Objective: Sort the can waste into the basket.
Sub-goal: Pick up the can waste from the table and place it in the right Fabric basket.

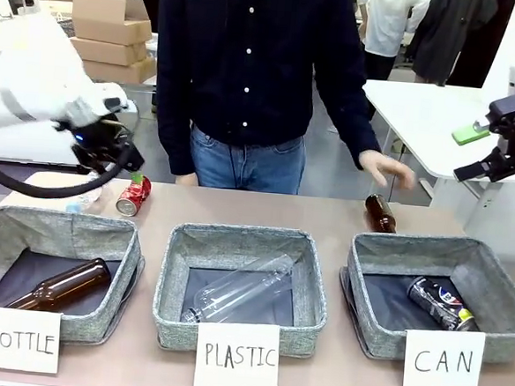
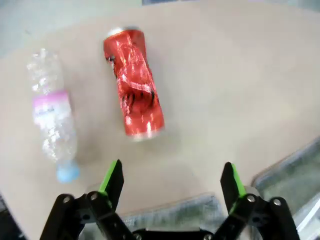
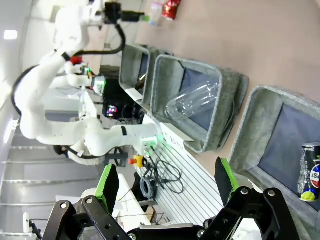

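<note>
The left gripper (image 2: 171, 181) hangs with its jaws spread wide and empty above the far left of the tan table (image 1: 326, 220). It is just short of the shiny red metal drink can (image 2: 134, 82), which lies on its side on the tabletop behind the grey woven basket signed "BOTTLE" (image 1: 61, 223). Just beside the red can, but apart from it, lies a crumpled clear plastic bottle with a pink label and blue cap (image 2: 52, 115). The dark blue-black can with yellow markings (image 1: 440, 303) lies inside the grey woven basket signed "CAN" (image 1: 498, 289) at the near right. I judge the task half done, with picking up the red can as the step in hand. To do it well, the left gripper should advance until the can's middle sits between the green pads. The opening already lies roughly across the can's width, so a small wrist turn would square it. It should then descend low enough to close on the body rather than the rim, since a dented round can may roll or squirt out if pinched off-centre. The finger on the bottle's side must drop into the gap without nudging the plastic bottle. The carry would then pass over the grey woven basket signed "PLASTIC" (image 1: 245, 241). The right gripper (image 3: 167, 180), likewise spread and holding nothing, is raised at the right. A person's hand (image 1: 387, 171) hovers above a brown glass bottle (image 1: 381, 213) on the table's far right.
</note>
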### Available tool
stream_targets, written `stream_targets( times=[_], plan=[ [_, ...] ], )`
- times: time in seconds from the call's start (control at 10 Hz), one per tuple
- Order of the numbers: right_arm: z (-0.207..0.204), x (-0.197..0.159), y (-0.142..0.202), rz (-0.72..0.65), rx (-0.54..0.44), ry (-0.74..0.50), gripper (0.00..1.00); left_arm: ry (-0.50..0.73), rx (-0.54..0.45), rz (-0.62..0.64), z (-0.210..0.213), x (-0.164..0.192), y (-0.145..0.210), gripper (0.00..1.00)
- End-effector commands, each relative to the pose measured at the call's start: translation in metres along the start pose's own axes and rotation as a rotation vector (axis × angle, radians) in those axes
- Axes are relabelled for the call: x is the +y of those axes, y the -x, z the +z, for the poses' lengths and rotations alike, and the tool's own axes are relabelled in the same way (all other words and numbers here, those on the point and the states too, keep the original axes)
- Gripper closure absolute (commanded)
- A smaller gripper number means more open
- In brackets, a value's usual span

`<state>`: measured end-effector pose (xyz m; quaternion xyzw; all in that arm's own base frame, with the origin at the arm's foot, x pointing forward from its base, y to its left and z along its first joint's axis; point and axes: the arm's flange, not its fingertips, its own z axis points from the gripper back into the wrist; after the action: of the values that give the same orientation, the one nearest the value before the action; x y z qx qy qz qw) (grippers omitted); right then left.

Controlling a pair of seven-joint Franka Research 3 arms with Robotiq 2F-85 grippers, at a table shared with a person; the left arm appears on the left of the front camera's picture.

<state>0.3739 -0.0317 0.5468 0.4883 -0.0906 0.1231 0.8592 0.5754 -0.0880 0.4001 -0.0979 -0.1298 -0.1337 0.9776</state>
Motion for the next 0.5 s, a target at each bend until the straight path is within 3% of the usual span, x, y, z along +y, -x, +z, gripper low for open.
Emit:
stream_targets(
  times=[0.0, 0.4],
  plan=[
    [0.003, 0.002, 0.000, 0.011, 0.005, 0.004, 0.00, -0.060, -0.060, 0.060, -0.018, -0.011, -0.030, 0.00],
    [0.003, 0.002, 0.000, 0.011, 0.005, 0.004, 0.00, -0.166, -0.010, 0.135, -0.078, 0.003, -0.067, 0.00]
  ],
)
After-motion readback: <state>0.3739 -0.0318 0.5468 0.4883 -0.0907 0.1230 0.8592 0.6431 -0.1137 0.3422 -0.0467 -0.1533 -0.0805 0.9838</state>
